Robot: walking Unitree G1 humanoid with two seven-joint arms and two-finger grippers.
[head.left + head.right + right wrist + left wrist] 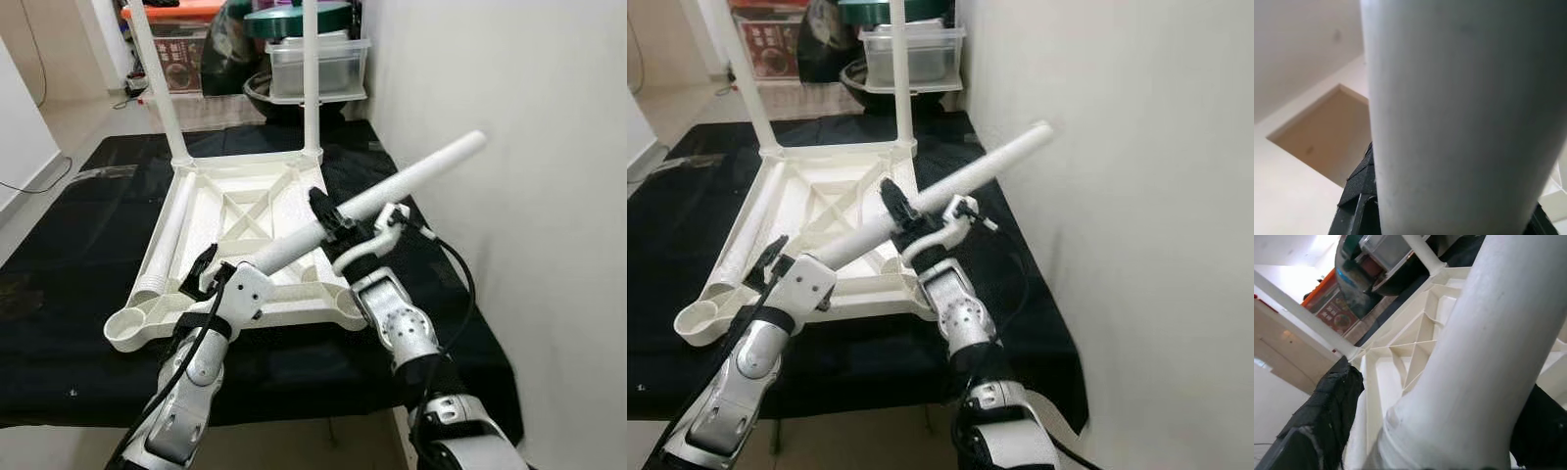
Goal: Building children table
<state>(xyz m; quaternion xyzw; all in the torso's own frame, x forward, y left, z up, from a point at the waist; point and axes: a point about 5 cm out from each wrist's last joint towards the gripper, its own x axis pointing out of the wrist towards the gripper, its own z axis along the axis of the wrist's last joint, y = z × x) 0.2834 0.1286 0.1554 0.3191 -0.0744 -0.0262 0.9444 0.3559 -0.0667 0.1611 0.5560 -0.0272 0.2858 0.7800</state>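
The white table top [245, 211] lies upside down on a black cloth [78, 215]. Two white legs [311, 78] stand upright in its far corners. A third leg [171, 235] lies loose along its left side. My right gripper holds a fourth leg [411, 176] slanted above the near right part of the top. My left gripper [220, 269] is open around its lower end, and my right gripper [328, 217] is shut on its middle. The near left corner socket [127, 328] is empty. In the left wrist view the leg [1484, 357] sits beside a black finger [1322, 416].
A white wall [509, 196] runs close along the right, near the raised end of the held leg. Clear plastic containers [318, 64] and an orange-lidded box [171, 44] stand on the floor beyond the cloth. The cloth's front edge is just below my arms.
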